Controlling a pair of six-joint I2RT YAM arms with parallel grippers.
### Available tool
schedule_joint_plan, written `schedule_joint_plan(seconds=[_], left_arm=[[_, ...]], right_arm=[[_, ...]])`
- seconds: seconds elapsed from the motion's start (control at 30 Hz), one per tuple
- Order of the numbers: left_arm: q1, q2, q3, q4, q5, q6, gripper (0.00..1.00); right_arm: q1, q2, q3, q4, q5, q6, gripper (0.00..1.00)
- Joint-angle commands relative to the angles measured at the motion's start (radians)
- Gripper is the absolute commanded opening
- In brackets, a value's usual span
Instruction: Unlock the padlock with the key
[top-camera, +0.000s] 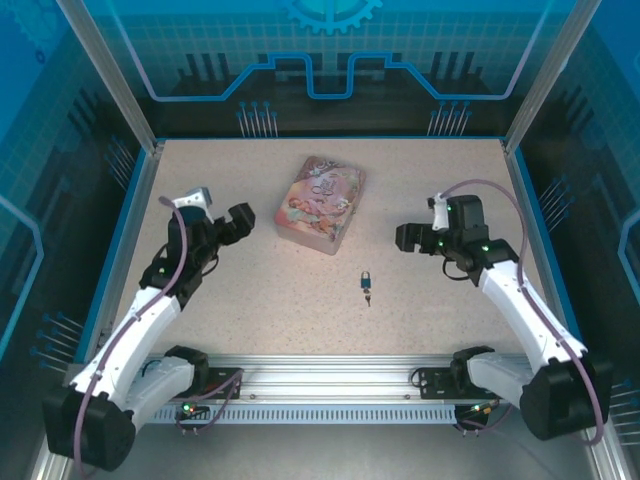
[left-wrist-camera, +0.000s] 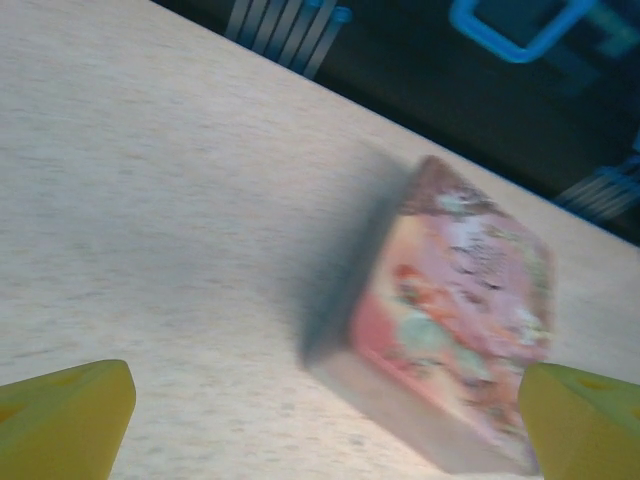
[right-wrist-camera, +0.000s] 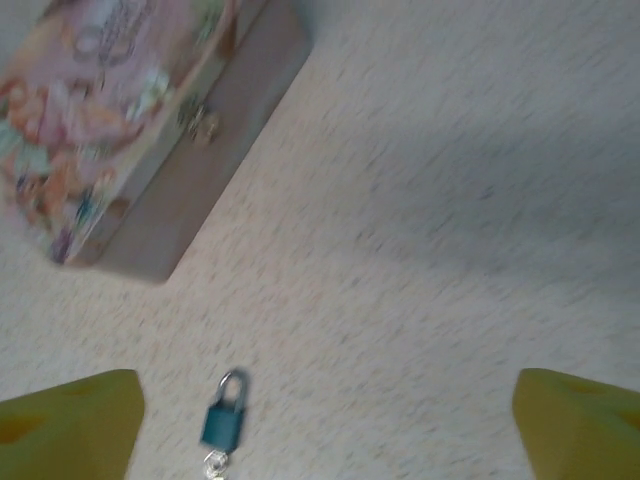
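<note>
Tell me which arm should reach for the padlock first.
Right, probably. The right claw hangs open nearer the padlock, which its wrist camera sees just ahead of its fingers. The left claw, also open, faces the pink tin instead.

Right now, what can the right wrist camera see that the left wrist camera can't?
Right wrist view: the tiny blue padlock lying on the table, a bit of metal at its lower end that is probably the key, and the clasp on the side of the pink illustrated tin.
Left wrist view: the dark back wall with blue bars past the table's far edge.
Both: the pink illustrated tin, the speckled table, and wide-apart yellow fingertips, of the left end effector in one and the right end effector in the other.
</note>
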Motion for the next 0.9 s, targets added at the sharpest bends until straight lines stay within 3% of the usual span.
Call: schedule_joint_plan(seconds=[0.0, 0.2, 0.5, 0.63, 0.77, 0.8, 0.87], left_arm=[[0.015, -0.039, -0.101, 0.108, -0.178, 0.161, 0.99], [0.025, -0.012, -0.263, 0.343, -0.294, 0.306, 0.99], [0.067, 0.160, -0.337, 0.566, -0.167, 0.367, 0.99], [0.085, 0.267, -0.371, 0.741, -0.079, 0.397, 0.99], [0.092, 0.391, -0.373, 0.937, -0.007, 0.464, 0.99], [0.093, 0.428, -0.371, 0.995, 0.011, 0.492, 0.99], [0.101, 0.488, -0.361, 1.051, 0.031, 0.525, 0.99]], right_arm=[[-0.053, -0.041, -0.076, 0.137, 0.124, -0.072, 1.00], [-0.116, 0.012, -0.282, 0.512, 0.181, -0.184, 1.00], [-0.133, 0.226, -0.463, 1.088, 0.144, -0.223, 1.00], [-0.145, 0.272, -0.493, 1.215, 0.094, -0.263, 1.00], [-0.147, 0.420, -0.519, 1.382, 0.068, -0.266, 1.00], [-0.145, 0.441, -0.495, 1.392, 0.074, -0.272, 1.00], [-0.143, 0.445, -0.402, 1.200, 0.083, -0.268, 1.00]])
